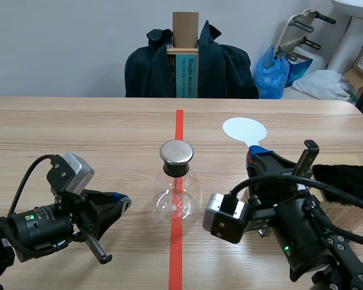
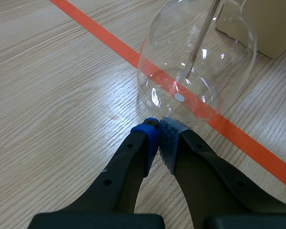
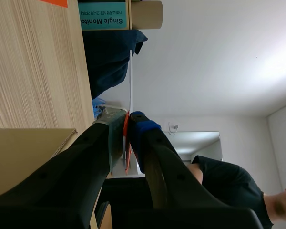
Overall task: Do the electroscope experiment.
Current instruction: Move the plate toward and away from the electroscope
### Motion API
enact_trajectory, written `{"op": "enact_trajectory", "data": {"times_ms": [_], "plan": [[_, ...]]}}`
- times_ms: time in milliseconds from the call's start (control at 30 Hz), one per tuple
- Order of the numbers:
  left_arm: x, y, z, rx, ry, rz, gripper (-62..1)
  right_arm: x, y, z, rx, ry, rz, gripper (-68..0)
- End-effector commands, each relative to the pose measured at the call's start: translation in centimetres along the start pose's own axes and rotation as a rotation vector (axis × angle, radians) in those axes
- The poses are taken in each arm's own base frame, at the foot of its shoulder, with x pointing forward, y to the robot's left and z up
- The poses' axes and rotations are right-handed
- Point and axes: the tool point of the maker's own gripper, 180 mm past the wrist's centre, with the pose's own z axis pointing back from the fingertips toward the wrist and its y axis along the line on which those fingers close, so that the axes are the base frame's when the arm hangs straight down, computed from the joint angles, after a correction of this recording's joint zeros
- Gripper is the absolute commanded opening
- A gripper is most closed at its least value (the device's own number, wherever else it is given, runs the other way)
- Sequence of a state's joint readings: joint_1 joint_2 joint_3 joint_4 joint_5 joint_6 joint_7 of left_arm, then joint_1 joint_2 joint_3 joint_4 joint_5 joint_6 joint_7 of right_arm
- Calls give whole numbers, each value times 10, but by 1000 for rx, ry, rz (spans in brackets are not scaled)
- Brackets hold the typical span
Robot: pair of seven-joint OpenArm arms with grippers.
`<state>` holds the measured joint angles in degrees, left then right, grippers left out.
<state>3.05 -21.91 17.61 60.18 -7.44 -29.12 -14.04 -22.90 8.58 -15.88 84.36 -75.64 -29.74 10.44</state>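
Teal box [image 1: 190, 75] behind electroscope [image 1: 176, 192] reads "Single Monitor".

Pale wood-grain desk [image 1: 78, 133] crossed by one orange-red tape line [image 1: 179, 127]. Clear glass flask [image 1: 176, 196] with a dull silver cap [image 1: 176, 152] and black stopper [image 1: 175, 170]. Plain white paddle [image 1: 244, 129]. Fuzzy black cloth [image 1: 351, 181] on a tan box [image 2: 262, 24]. Black jaws with dotted pads [image 2: 170, 136], one blue, one grey.

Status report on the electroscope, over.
Left gripper shut, empty, beside electroscope flask. Right gripper shut on white paddle. Nothing between paddle and flask.
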Motion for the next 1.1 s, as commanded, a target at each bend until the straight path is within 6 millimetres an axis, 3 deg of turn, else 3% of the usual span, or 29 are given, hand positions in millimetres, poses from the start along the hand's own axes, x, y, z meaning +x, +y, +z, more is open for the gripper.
{"op": "enact_trajectory", "data": {"times_ms": [0, 200, 667, 1067], "plan": [[14, -2, -2, -4, -49, -2, -591, -2, -7, -1, -26, -3, 10, -669], [14, -2, -2, -4, -49, -2, -591, 11, -7, -1, -25, -77, 11, -669], [14, -2, -2, -4, -49, -2, -591, 63, -10, 11, -49, -369, 23, -669], [14, -2, -2, -4, -49, -2, -591, 85, -9, 22, -47, -508, 26, -669]]}}
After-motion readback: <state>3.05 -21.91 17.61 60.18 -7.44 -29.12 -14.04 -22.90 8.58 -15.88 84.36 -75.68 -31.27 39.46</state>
